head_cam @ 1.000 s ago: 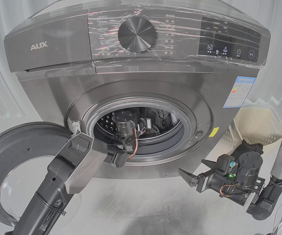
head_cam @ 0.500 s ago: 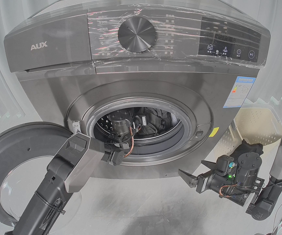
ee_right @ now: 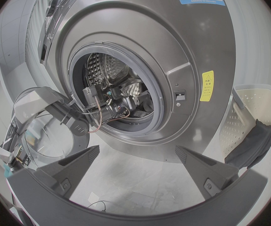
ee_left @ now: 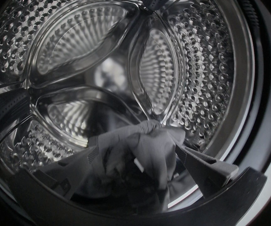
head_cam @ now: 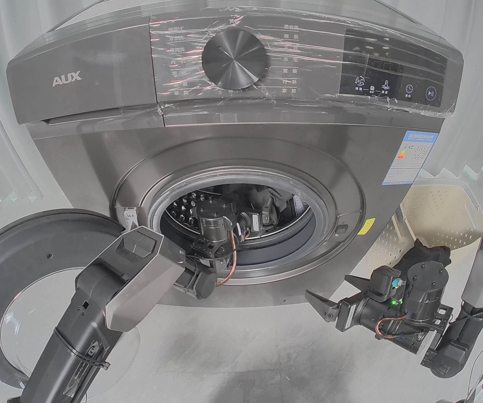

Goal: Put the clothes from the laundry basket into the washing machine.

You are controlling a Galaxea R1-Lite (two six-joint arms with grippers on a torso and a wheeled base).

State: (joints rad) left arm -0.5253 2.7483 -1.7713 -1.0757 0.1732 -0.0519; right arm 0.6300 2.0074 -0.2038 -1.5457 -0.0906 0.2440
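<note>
My left gripper (ee_left: 138,151) is inside the drum of the washing machine (head_cam: 359,197), reaching through the round opening (head_cam: 264,205). Its fingers stand open, and a crumpled grey garment (ee_left: 151,145) lies between and just beyond them on the drum floor. The right gripper (head_cam: 336,293) hangs open and empty, low in front of the machine's lower right corner. A cream laundry basket (head_cam: 448,208) stands to the right of the machine. A dark garment (head_cam: 426,253) is draped over the basket's near rim, just behind my right wrist; the right wrist view has it too, dark garment (ee_right: 254,145).
The machine's round door (head_cam: 23,264) is swung fully open to the left, beside my left arm. Bare grey floor (head_cam: 252,342) lies in front of the machine. The basket's perforated wall (ee_right: 261,101) sits close against the machine's right side.
The left wrist shifted a little left in the opening, then back right and slightly toward the opening's near rim. The right arm has stayed put.
</note>
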